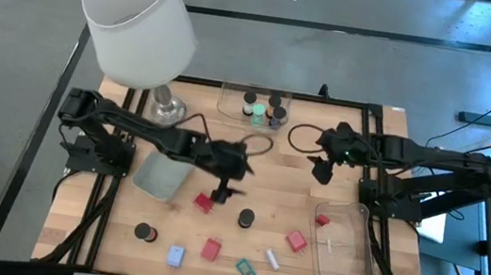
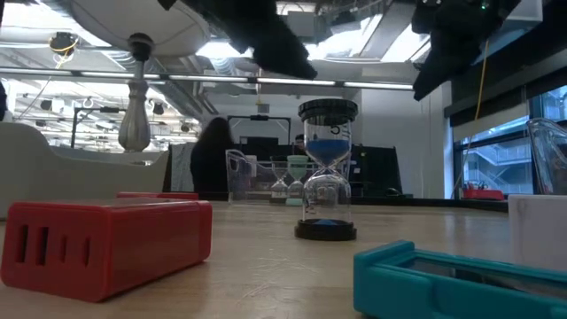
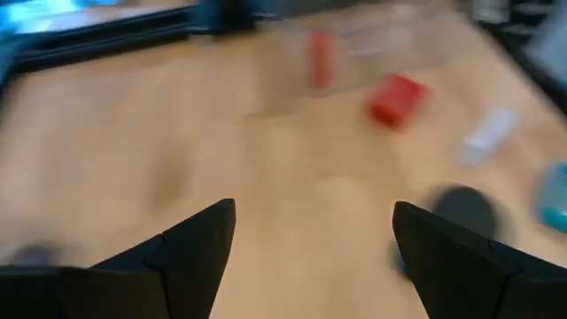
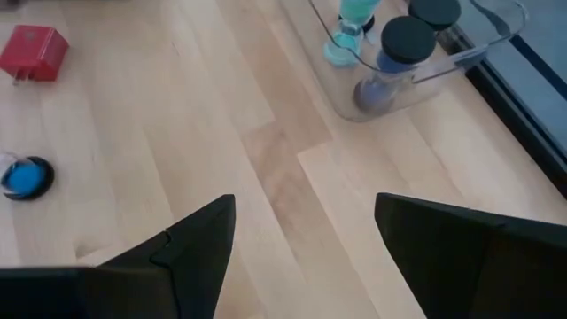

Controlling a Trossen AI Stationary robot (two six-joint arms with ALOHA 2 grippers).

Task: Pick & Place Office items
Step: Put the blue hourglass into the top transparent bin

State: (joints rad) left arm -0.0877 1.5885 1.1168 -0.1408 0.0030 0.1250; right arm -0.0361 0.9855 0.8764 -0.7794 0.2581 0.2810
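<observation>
Small office items lie scattered on the near half of the wooden table: red blocks, a dark cylinder that the low view shows as a sand timer with blue sand, another cylinder, a teal clip, a pale-blue clip and a white stick. My left gripper hangs open over the table's middle, just beyond the first red block, touching nothing. My right gripper is open above bare wood, right of centre.
A clear tray at the far edge holds several cylinders. A second clear tray on the right holds a red piece. A grey-green bin lies under the left arm. A white-shaded lamp stands at the far left.
</observation>
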